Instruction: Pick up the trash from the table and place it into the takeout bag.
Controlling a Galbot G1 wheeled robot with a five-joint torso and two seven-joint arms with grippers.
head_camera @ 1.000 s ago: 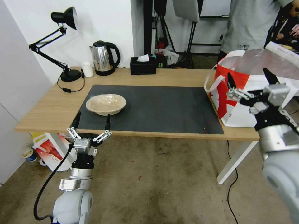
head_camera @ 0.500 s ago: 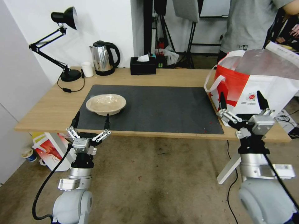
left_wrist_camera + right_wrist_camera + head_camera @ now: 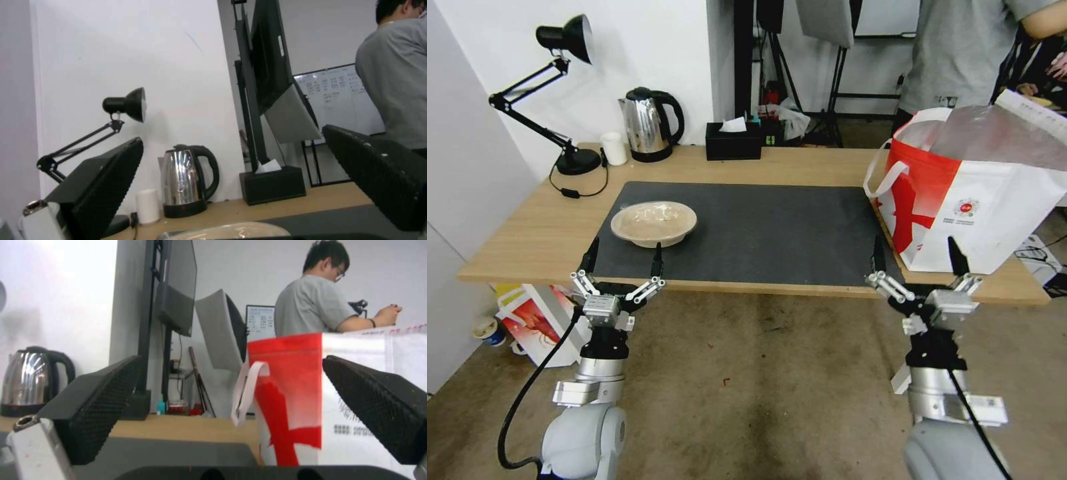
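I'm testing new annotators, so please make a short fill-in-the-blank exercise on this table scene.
1. The beige bowl sits on the dark ____.
2. The takeout bag stands at the table's ____ end.
3. Both the left gripper and the right gripper are ____.

Missing words: mat; right; open

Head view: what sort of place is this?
Probably an office or lab corner: a wooden table with a desk lamp and steel kettle, a whiteboard behind, and a bare stained floor.
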